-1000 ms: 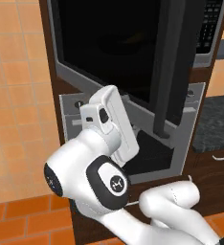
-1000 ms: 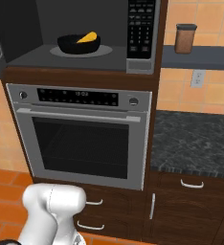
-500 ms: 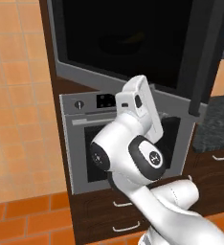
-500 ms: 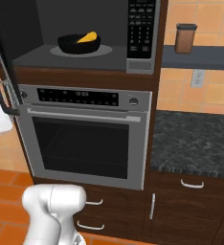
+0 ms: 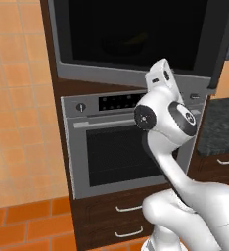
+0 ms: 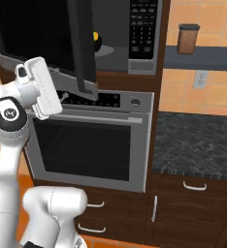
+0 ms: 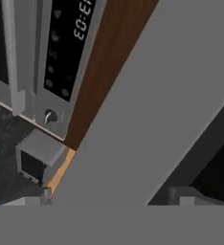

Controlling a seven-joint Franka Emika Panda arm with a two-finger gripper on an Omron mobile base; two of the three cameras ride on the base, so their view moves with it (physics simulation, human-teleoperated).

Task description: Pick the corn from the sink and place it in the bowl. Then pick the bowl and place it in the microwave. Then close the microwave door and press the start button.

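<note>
As the microwave door [image 6: 81,46] is swinging toward shut, upper left of right base view, bowl [image 6: 102,42] w/ corn [image 6: 95,35] is getting hidden; gripper [image 6: 62,96] fingers apart, pushing.

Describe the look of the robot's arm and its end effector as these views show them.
The arm is glossy white, built of rounded tubular links. Its joints carry dark grey caps; one round cap bears a small white mark, as does the cap in the right base view. The hand is a flat white block with rounded corners and a small dark spot near one end. No loose cables show. The end effector's fingers are light grey.
</note>
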